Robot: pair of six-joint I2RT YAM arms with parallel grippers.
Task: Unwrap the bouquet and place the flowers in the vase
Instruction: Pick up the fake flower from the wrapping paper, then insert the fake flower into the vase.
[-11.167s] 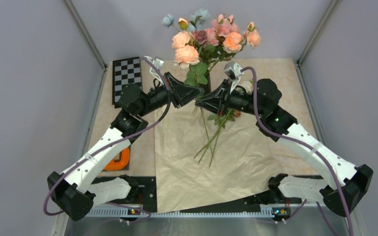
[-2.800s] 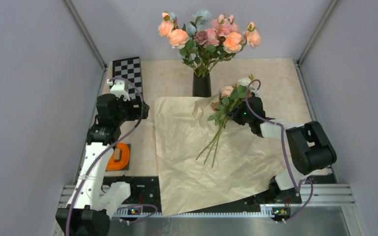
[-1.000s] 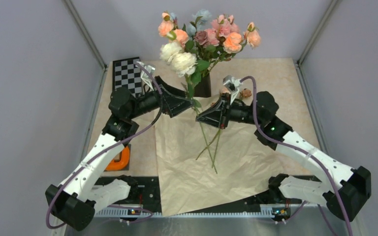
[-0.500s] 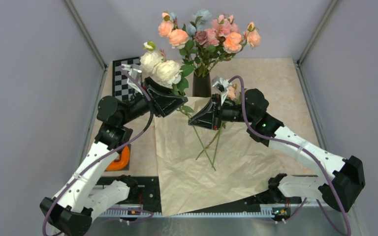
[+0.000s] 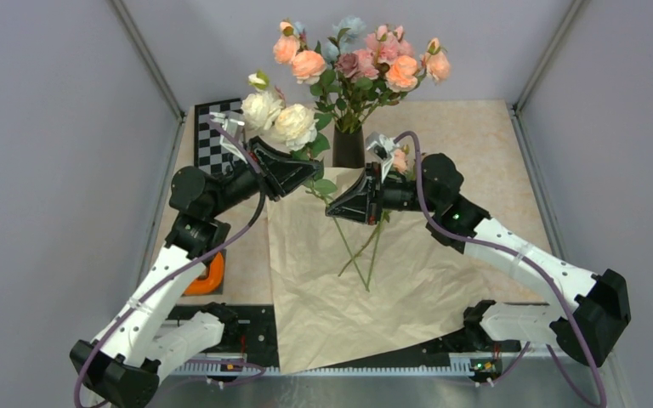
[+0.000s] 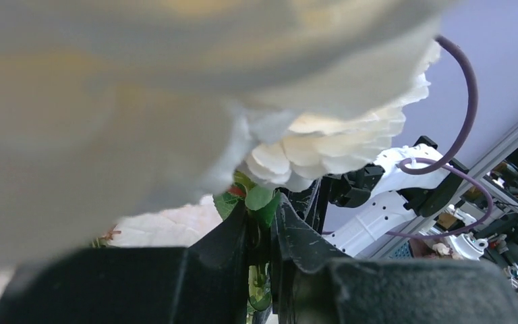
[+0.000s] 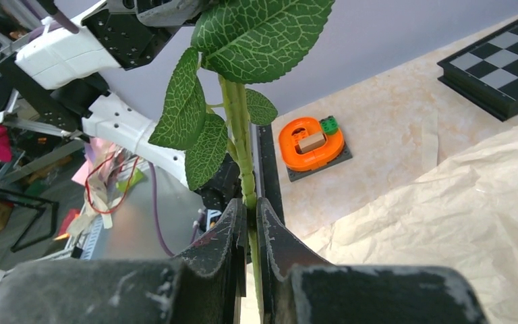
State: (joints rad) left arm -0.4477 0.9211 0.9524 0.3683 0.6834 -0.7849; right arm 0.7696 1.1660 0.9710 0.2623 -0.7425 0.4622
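Nearest me, kraft paper (image 5: pixel 408 289) lies spread on the tabletop (image 5: pixel 476 136). Above it my right end effector (image 5: pixel 333 208) pinches the flowers (image 5: pixel 293 126) by their green stems, low down. My left end effector (image 5: pixel 310 174) is clamped on them higher, just under the cream heads. Beyond stands the black vase (image 5: pixel 349 151), holding a pink-orange bunch (image 5: pixel 374 64).

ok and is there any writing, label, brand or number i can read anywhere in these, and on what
None: no text can be read in any view.
The checkerboard shows only black and white squares.
The kraft paper, black vase and orange toy block carry no print that shows.
The clutter off the table in both wrist views is too blurred to read.
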